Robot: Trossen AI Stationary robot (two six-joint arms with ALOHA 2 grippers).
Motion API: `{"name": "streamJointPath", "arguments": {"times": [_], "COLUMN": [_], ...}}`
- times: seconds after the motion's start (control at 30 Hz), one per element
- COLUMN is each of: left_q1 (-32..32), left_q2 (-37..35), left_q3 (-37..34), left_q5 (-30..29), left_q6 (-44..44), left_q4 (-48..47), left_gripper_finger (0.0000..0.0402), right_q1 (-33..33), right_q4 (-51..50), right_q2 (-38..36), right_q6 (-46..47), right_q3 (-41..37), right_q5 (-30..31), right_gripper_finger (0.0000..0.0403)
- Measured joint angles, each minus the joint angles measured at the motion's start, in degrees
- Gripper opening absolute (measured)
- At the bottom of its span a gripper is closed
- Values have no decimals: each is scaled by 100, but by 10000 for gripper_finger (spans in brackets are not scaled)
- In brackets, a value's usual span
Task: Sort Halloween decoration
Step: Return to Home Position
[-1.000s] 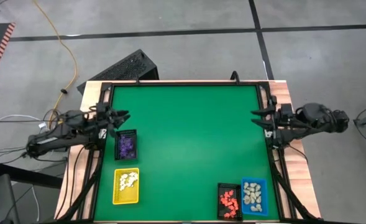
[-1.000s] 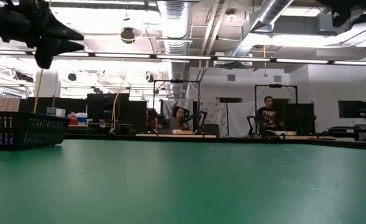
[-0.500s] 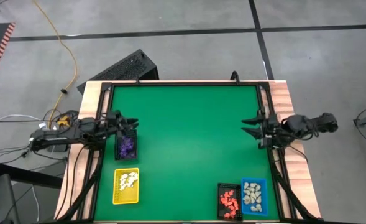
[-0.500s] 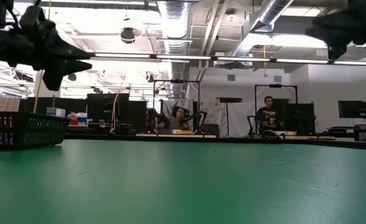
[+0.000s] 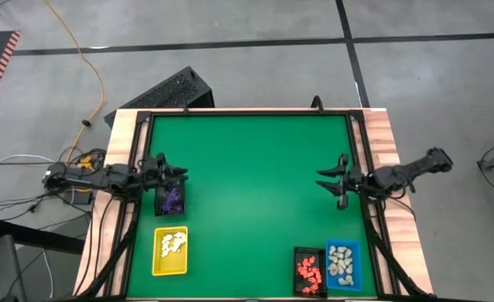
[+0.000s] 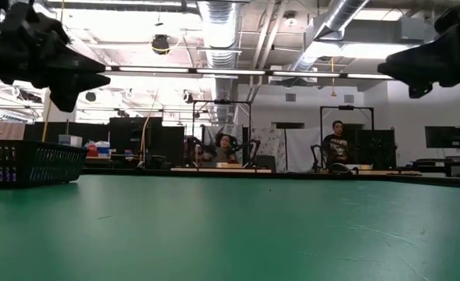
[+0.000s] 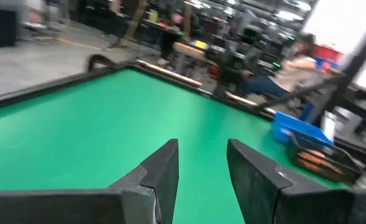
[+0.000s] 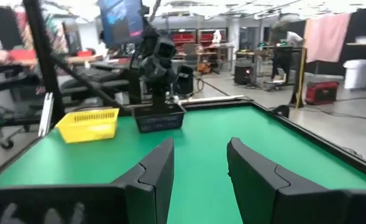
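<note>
The Halloween decoration lies sorted in four small trays on the green table. Purple figurines [image 5: 172,198] fill a black tray and white ones [image 5: 173,242] a yellow tray, both near the left edge. Orange-red ones [image 5: 308,269] fill a black tray and cream ones [image 5: 341,260] a blue tray, both at the near right. My left gripper [image 5: 178,174] hangs open and level above the purple tray's far end, and nothing sits between its fingers [image 7: 161,171]. My right gripper [image 5: 329,181] hangs open and level by the right edge, also holding nothing [image 8: 200,165].
A black frame rail [image 5: 247,111] runs around the green mat [image 5: 255,193]. The mat's wide middle holds no objects. Beyond the far edge lie a dark keyboard-like object [image 5: 158,91] and a yellow cable [image 5: 87,75]. People sit at desks in the room behind [image 6: 337,144].
Both arms have sunk and swung toward the near edge. My left gripper has come from the left rail to above the purple tray's far end. My right gripper has dropped lower and reached farther in over the mat. Neither has changed its gap, and the trays have stayed put.
</note>
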Motion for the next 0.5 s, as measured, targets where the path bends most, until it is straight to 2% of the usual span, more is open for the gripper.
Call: {"name": "streamJointPath", "arguments": {"times": [0.17,0.37,0.5], "left_q1": [-64,251,609], "left_q2": [2,0,4], "left_q3": [0,-7,-7], "left_q5": [953,2065,2357], "left_q6": [154,330,255], "left_q4": [-97,-206,-214], "left_gripper_finger": [126,126,126], "right_q1": [266,401,297], "right_q4": [-18,-42,-47], "right_q2": [-33,-32,-11], "right_q6": [-224,-202,-220], "right_q3": [-2,-7,-9], "right_q5": [-79,-153,-149], "right_gripper_finger": [164,164,164]}}
